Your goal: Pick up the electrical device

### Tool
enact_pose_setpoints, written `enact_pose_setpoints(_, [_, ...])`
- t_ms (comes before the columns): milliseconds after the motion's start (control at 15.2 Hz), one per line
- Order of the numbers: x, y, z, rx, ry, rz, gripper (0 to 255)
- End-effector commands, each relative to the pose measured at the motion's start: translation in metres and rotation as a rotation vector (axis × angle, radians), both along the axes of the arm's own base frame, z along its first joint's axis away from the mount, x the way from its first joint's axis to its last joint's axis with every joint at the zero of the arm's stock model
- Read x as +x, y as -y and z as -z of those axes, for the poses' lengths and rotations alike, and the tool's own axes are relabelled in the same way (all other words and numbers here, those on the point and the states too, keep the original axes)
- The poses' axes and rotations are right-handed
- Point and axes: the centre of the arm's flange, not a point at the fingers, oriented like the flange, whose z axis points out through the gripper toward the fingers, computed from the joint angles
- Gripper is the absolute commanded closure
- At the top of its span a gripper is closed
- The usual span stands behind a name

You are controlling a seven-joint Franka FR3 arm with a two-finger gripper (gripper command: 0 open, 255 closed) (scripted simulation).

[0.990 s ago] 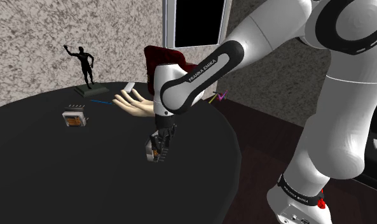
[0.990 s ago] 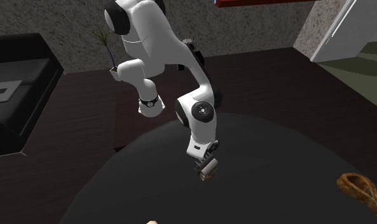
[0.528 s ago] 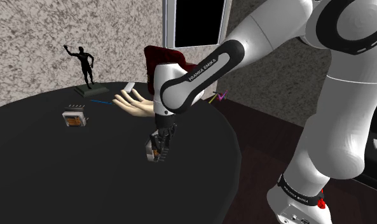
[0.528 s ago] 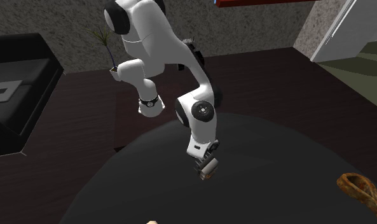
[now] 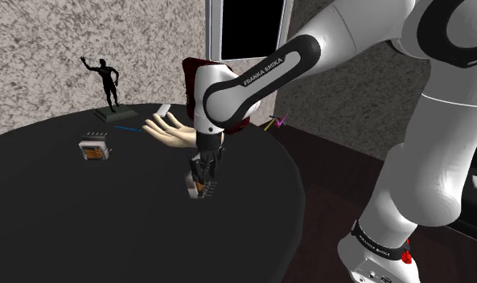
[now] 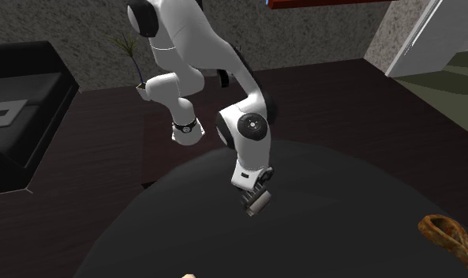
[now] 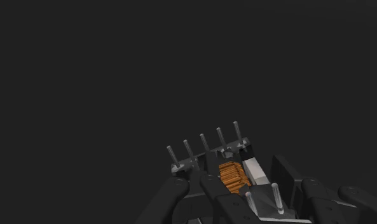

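Pointing straight down, the tool [image 5: 202, 178] is closed on the electrical device [image 7: 229, 174], a small part with an orange wire coil at its core and a row of thin metal pins along one edge. The fingers clasp it across its body, so the pins stick out free and nothing fragile takes the squeeze. In the shoulder view the tool and its load hang in front of the pale hand ornament [image 5: 169, 129], nearer the camera than it and apart from it, low over the black tabletop [image 5: 76, 225]. Whether the device is fully clear of the tabletop I cannot tell; it looks just above it at most. To the shoulder view's left of the hand ornament sits a second small boxy part [image 5: 93, 149] with an orange face, and behind the ornament, also to the left, stands a dark figurine [image 5: 108, 80]; both are well apart from the tool. The grasp looks made, so I judge that what is left is a straight lift, with the wrist vertical so the device does not slip
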Motion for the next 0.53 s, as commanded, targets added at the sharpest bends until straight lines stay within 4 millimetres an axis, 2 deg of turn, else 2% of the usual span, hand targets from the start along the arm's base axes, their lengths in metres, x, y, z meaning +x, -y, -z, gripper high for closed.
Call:
enact_pose_setpoints(0, [0.000,0.000,-0.012,0.000,0.000,0.000,255])
enact_pose_setpoints(330, [0.000,0.000,-0.038,0.000,0.000,0.000,255])
enact_pose_setpoints(462, [0.000,0.000,-0.039,0.000,0.000,0.000,255])
